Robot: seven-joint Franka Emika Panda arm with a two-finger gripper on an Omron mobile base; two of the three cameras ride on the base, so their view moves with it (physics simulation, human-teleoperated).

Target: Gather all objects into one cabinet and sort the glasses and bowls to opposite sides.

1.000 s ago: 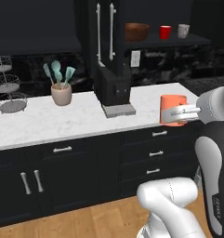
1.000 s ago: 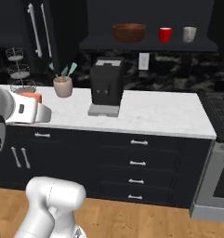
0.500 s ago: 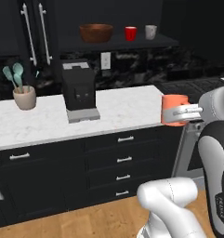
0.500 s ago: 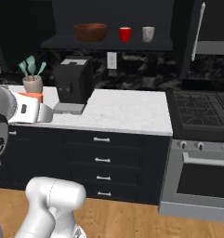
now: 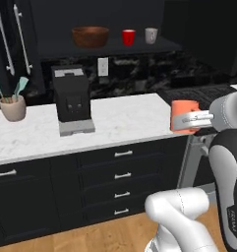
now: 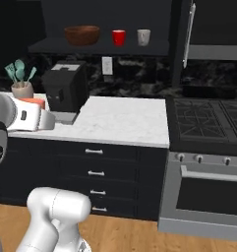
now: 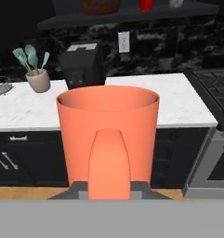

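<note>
Your cabinet (image 5: 110,47) sits at 12 o'clock in both base views, its dark interior merging with the wall so that its edges are hard to trace. Below it runs the white marble desk (image 5: 125,115) on black drawer fronts. The stove (image 6: 208,123) is cut by the frame at 3 o'clock in the right base view; the left base view cuts it off behind the arm. The coffee machine (image 5: 72,98) stands on the desk, and the tan crock (image 5: 13,107) of utensils lies at its 9 o'clock. On the shelf you see, left to right, the wooden bowl (image 5: 90,36), the red cup (image 5: 129,36) and the off-white mug (image 5: 150,35), whose handle is too small to make out. The hand (image 5: 188,119) is clamped shut on the orange cup (image 5: 183,116), held upright off the desk edge. In the hand view the cup (image 7: 108,135) hides the fingertips, and a wire basket at 9 o'clock is cut by the frame.
</note>
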